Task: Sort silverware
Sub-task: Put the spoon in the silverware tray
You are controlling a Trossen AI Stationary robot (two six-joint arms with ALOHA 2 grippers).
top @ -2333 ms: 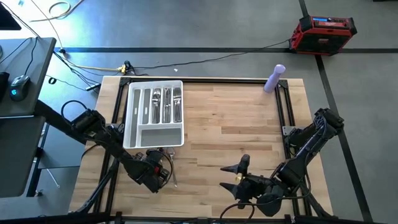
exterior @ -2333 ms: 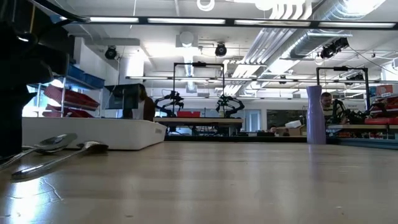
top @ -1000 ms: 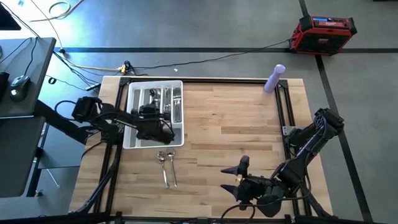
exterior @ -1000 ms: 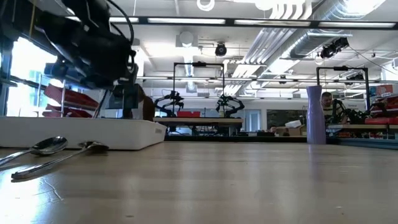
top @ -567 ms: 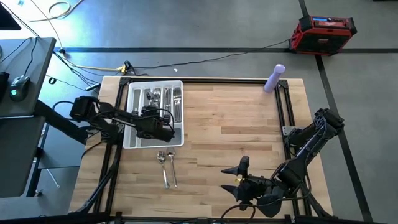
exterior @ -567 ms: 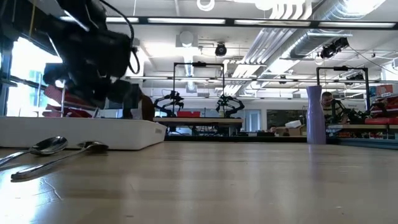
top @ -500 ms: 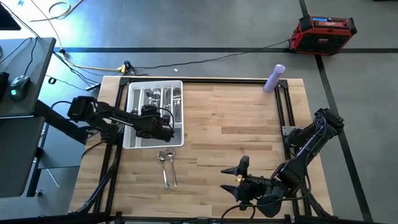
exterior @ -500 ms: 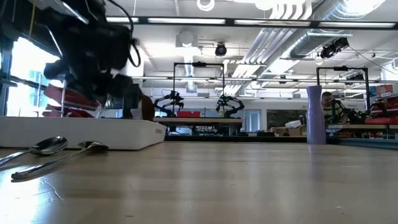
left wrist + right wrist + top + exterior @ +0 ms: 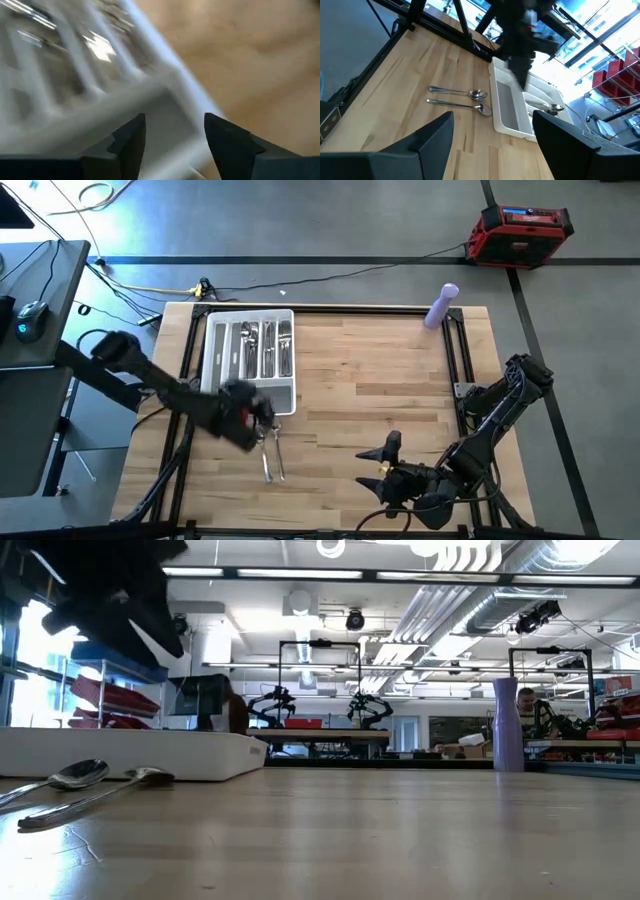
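A pale wooden desk [image 9: 380, 370] carries a white tray [image 9: 213, 365] near its far left corner, with narrow slots holding shiny silverware [image 9: 268, 345] — forks, spoons and knives lying lengthwise, too small to tell apart one by one. The wide compartment along the tray's near edge looks bare grey. Two more spoons [image 9: 270, 450] lie loose on the wood just in front of the tray, side by side, bowls toward the tray and handles pointing to the desk's near edge; in the low view they [image 9: 85, 785] rest flat at the left, close to the tray's wall [image 9: 130, 752]. The left gripper [image 9: 262, 418] is blurred, above the tray's near right corner and the spoon bowls; the left wrist view shows its fingers [image 9: 127, 135] apart with nothing between them, looking down on the tray's corner. The right gripper [image 9: 383, 460] is held well up near the desk's near edge, well apart from the spoons, its fingers [image 9: 435, 135] part open and empty. A lilac bottle [image 9: 441, 305] stands at the far right corner — the broad middle of the desk is open wood.
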